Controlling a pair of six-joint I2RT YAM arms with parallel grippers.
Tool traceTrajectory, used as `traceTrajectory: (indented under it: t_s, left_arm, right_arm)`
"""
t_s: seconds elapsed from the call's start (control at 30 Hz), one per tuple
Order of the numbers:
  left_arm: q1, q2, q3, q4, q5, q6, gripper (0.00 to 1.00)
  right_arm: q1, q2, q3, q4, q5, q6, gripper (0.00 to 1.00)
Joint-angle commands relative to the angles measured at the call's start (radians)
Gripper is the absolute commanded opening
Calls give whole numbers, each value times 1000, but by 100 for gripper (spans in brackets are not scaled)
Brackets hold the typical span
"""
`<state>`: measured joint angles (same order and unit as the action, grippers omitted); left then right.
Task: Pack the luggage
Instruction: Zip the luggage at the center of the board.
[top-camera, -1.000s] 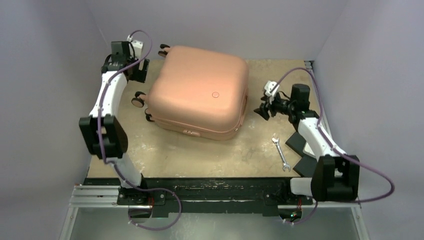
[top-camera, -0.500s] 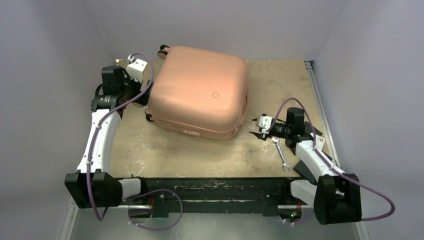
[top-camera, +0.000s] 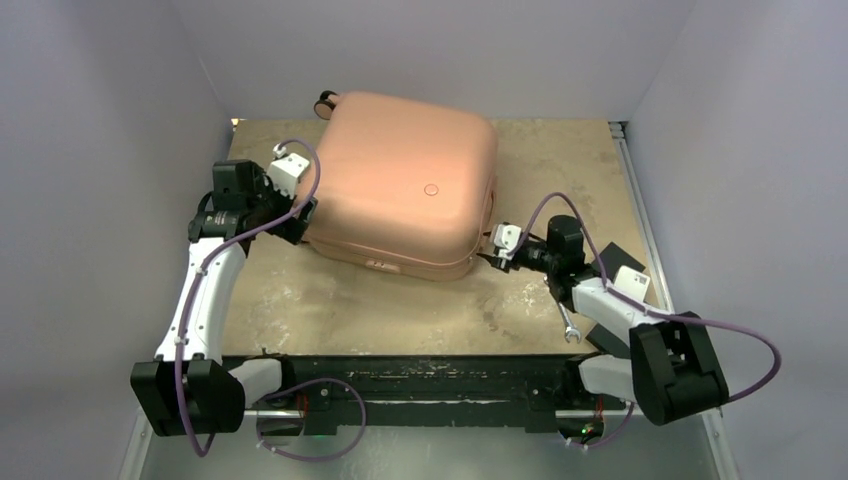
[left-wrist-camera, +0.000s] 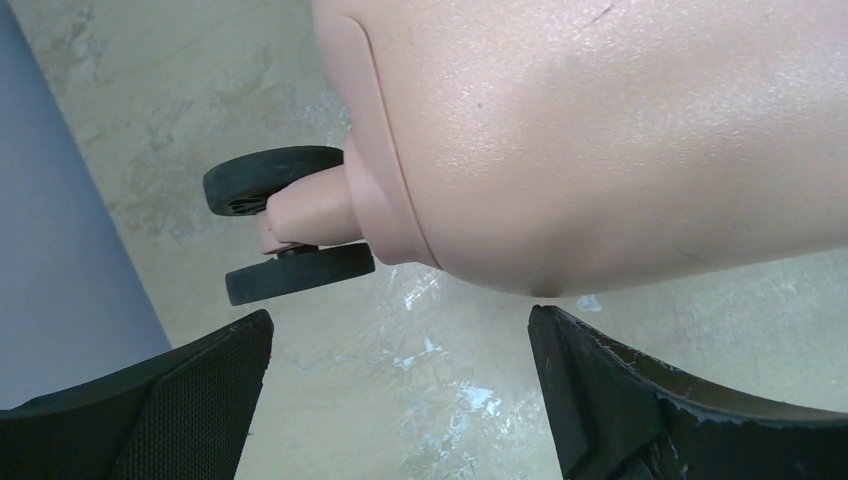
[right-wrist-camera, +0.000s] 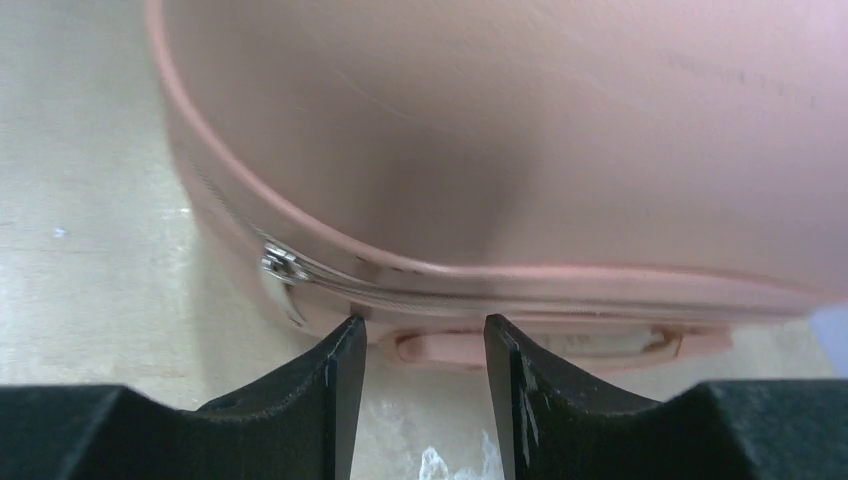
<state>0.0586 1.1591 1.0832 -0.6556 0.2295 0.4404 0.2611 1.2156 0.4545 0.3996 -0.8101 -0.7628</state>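
Right end effector (top-camera: 492, 253) at luggage (top-camera: 400, 180) corner; wrench (top-camera: 568, 326), black pad (top-camera: 603, 342) nearby.

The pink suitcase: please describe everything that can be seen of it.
The suitcase is a large salmon-pink hard shell with rounded corners, glossy like plastic. It lies flat and closed on the table, towards the far side. A zip with a metal pull runs around its side, and a double black wheel sticks out at a corner. The open left end effector and right end effector are close at its near corners; contact cannot be judged.
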Motion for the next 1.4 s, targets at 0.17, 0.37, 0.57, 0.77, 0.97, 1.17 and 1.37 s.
traceTrajectory:
  t_s: [0.17, 0.37, 0.57, 0.77, 0.97, 1.17, 1.37]
  left_arm:
    - [0, 8, -9, 10, 127, -17, 99]
    - [0, 26, -9, 22, 185, -40, 99]
    - [0, 33, -6, 34, 208, -55, 99]
    - [0, 4, -8, 39, 202, -65, 99]
    - [0, -6, -6, 66, 218, -95, 99]
    - [0, -5, 19, 81, 210, -123, 99]
    - [0, -8, 51, 83, 217, -136, 99]
  right_arm:
    - [2, 148, 99, 174, 274, 146, 51]
    - [3, 234, 145, 155, 383, 172, 51]
    - [-24, 244, 206, 62, 270, 168, 51]
    - [-30, 125, 215, -200, 97, -71, 54]
    - [-27, 126, 155, -185, 131, -125, 56]
    - [-7, 151, 156, -226, 128, -141, 58]
    - [-6, 122, 148, -318, 42, -190, 61]
